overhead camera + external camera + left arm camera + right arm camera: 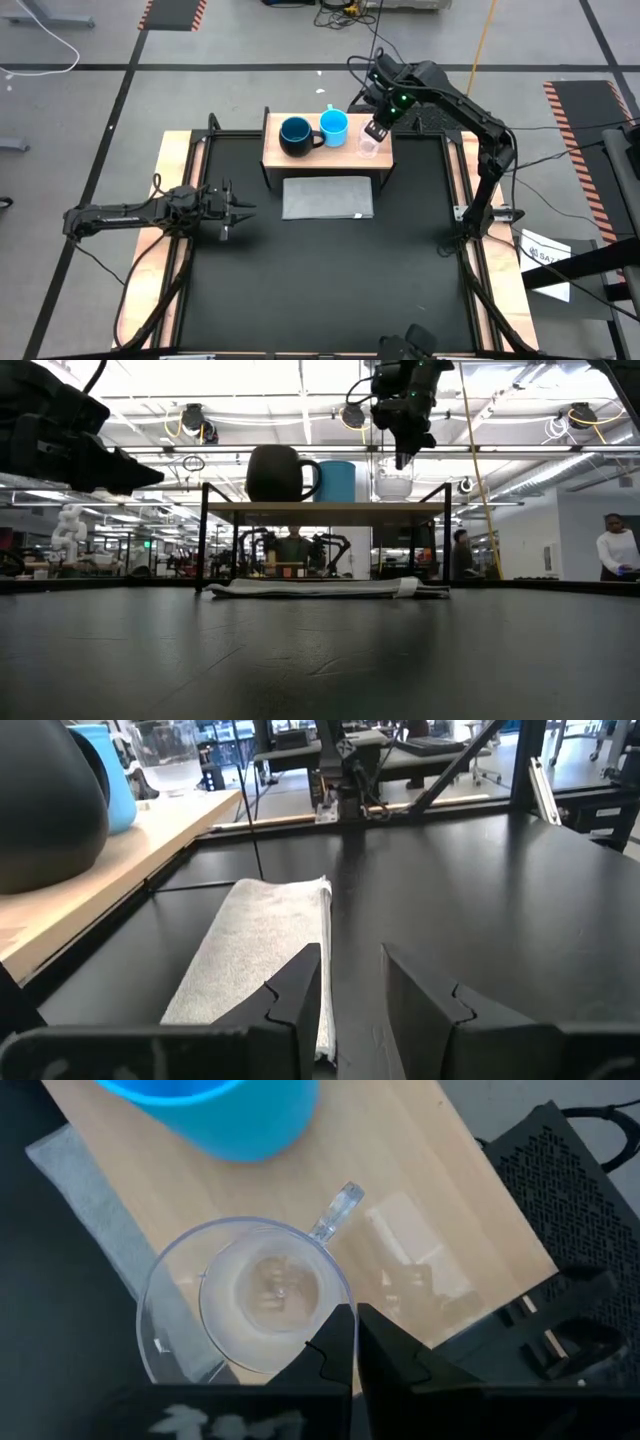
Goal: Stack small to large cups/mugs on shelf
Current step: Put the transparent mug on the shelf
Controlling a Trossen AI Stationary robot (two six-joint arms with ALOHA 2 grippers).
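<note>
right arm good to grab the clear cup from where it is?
Probably yes. The right gripper is already at the clear cup at the shelf's right end, a finger on either side of the rim. Its fingers are shut on the rim, so they don't need to open first. The blue mug beside it stands apart.

navy mug (40,810) cut off at wrist view's edge; light-blue mug (215,1115) likewise, handle unseen

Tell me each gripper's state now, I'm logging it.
Left gripper: open, empty, above the black table.
Right gripper: shut on the rim of the small clear cup.
</note>
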